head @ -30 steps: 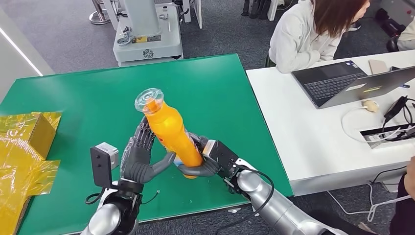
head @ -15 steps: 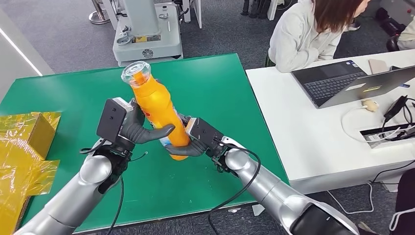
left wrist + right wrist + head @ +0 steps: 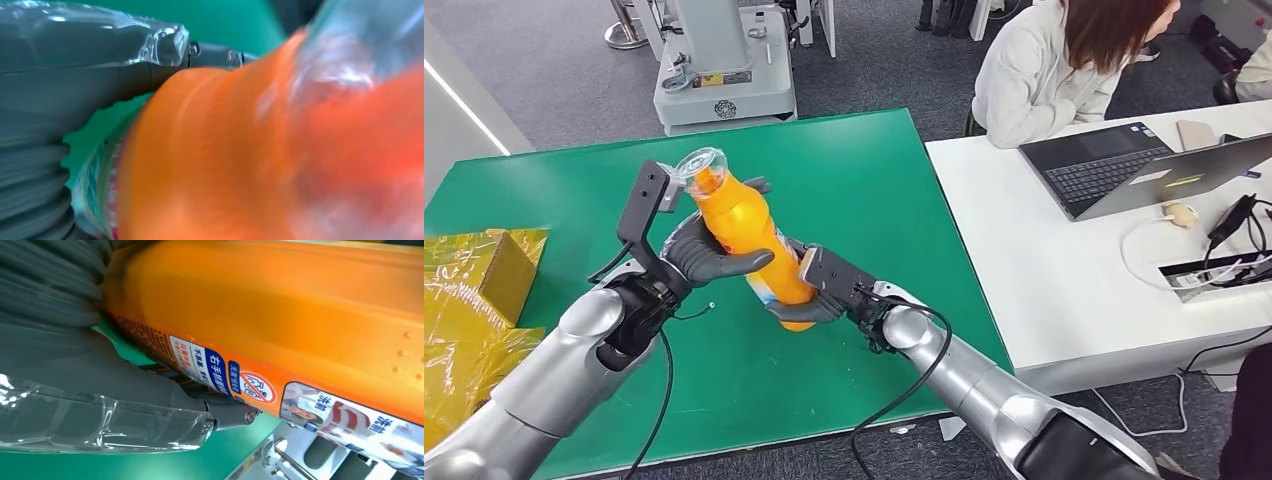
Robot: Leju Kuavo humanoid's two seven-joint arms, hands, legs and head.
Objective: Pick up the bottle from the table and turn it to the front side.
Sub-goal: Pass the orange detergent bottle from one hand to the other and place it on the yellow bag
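An orange bottle (image 3: pixel 746 235) with a clear cap is held tilted above the green table (image 3: pixel 864 190), cap end leaning toward the far left. My left hand (image 3: pixel 704 255) wraps its upper body, thumb across the front. My right hand (image 3: pixel 809 300) grips the lower end from the right. Up close in the left wrist view, the bottle (image 3: pixel 250 150) is an orange blur beside my left hand's thumb (image 3: pixel 85 65). A printed label with blue and red marks faces the camera on the bottle (image 3: pixel 280 325) in the right wrist view, above my right hand's thumb (image 3: pixel 100 410).
Crumpled yellow wrapping and a yellow box (image 3: pixel 479 290) lie at the table's left edge. A white desk (image 3: pixel 1084 260) with a laptop (image 3: pixel 1124 165) and cables adjoins on the right, where a person (image 3: pixel 1064 70) sits. A grey machine base (image 3: pixel 724 85) stands beyond the table.
Both hands have carried the bottle up and away from me, toward the far left. My left hand has gone from lying beside the bottle to wrapping its upper body.
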